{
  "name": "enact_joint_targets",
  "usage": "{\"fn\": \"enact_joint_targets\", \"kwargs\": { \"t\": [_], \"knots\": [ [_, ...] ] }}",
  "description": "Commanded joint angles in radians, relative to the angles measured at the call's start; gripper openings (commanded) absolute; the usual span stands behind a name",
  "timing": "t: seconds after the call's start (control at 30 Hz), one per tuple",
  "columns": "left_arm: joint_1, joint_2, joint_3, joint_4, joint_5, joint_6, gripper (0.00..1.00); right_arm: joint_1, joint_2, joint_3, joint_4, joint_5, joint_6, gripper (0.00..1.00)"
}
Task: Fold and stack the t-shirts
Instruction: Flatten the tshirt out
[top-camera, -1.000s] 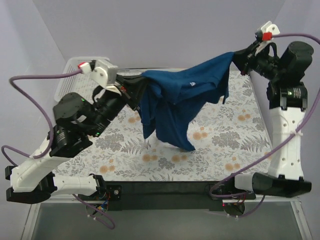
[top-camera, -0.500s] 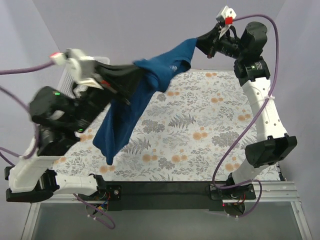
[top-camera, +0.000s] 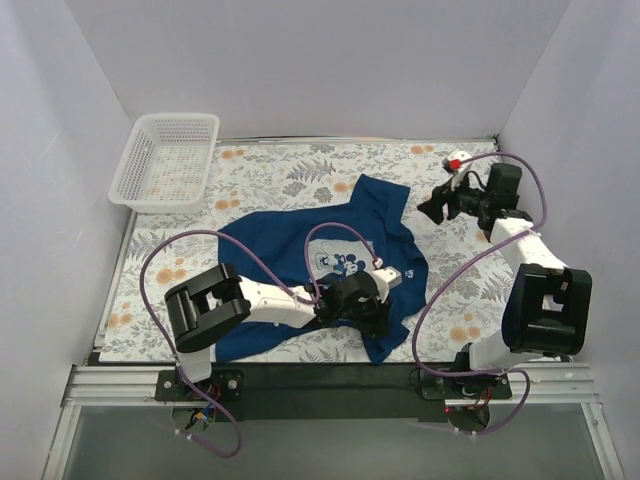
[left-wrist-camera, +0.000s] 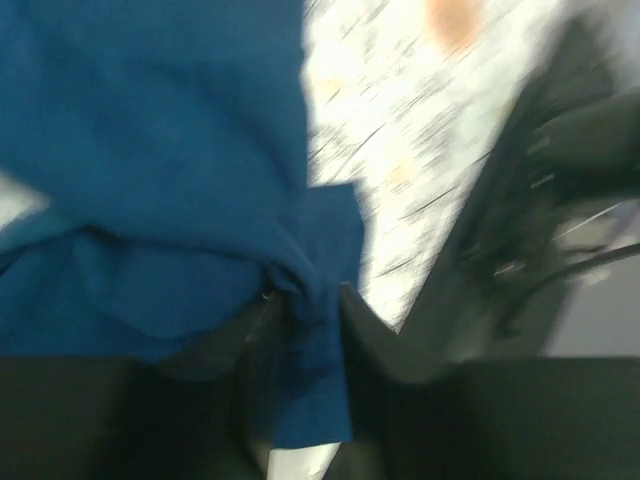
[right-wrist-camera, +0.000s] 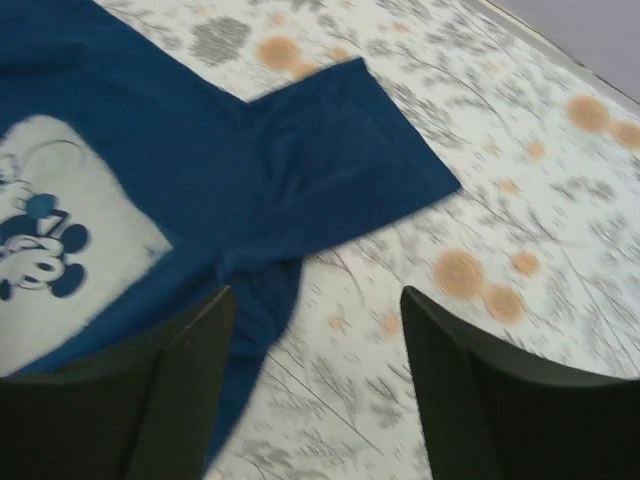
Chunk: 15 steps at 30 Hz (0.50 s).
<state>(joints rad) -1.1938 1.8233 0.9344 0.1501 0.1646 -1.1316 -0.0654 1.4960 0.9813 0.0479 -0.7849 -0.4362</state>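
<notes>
- T-shirt (top-camera: 300, 255) status?
- Print-up on table (top-camera: 250, 170), ahead of right gripper (right-wrist-camera: 315, 295): jaws wide, empty, letting cloth lie flat. Left gripper (left-wrist-camera: 305, 300) jaws near shut, edge fold pinched between them, probably for smoothing.

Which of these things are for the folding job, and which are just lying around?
For the job:
- t-shirt, spread on the table
- left tool, with the shirt's cloth between its fingers
- right tool, open and empty

Just lying about:
- basket, at the far left corner
- flowery table cover
- purple cable
</notes>
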Motion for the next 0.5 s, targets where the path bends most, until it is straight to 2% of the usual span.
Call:
{"fn": "enact_joint_targets", "kwargs": {
  "t": [0.0,0.03,0.13,0.17,0.23,0.27,0.3,0.33,0.37,0.43,0.47],
  "knots": [
    [-0.015,-0.088,0.034,0.236,0.015,-0.089,0.31,-0.114,-0.084,-0.032,0.075,-0.005,-0.058,0.64],
    [-0.016,-0.099,0.041,0.221,0.013,-0.074,0.41,-0.132,-0.101,-0.044,0.038,-0.001,-0.109,0.74],
    [-0.015,-0.186,0.069,0.12,-0.028,-0.018,0.52,-0.142,-0.166,-0.047,-0.069,0.01,-0.176,0.82],
    [-0.013,-0.215,0.082,0.09,-0.04,0.001,0.54,-0.143,-0.174,-0.03,-0.214,-0.017,-0.241,0.82],
    [-0.007,-0.318,0.083,-0.014,-0.114,0.023,0.57,-0.143,-0.174,0.016,-0.349,-0.118,-0.28,0.82],
    [0.012,-0.352,0.07,-0.052,-0.147,0.017,0.57,-0.142,-0.168,0.023,-0.472,-0.147,-0.285,0.83],
    [0.093,-0.566,-0.057,-0.207,-0.29,-0.091,0.6,-0.131,-0.125,0.007,-0.635,-0.184,-0.253,0.84],
    [0.094,-0.568,-0.059,-0.23,-0.319,-0.092,0.6,-0.129,-0.125,-0.003,-0.637,-0.185,-0.253,0.82],
    [0.118,-0.675,-0.095,-0.248,-0.345,-0.152,0.62,-0.128,-0.12,-0.009,-0.654,-0.169,-0.246,0.81],
    [0.137,-0.777,-0.202,-0.317,-0.43,-0.233,0.65,-0.119,-0.128,-0.021,-0.749,-0.134,-0.321,0.78],
    [0.152,-0.888,-0.23,-0.349,-0.451,-0.322,0.67,-0.114,-0.143,-0.027,-0.779,-0.131,-0.35,0.78]
  ]
}}
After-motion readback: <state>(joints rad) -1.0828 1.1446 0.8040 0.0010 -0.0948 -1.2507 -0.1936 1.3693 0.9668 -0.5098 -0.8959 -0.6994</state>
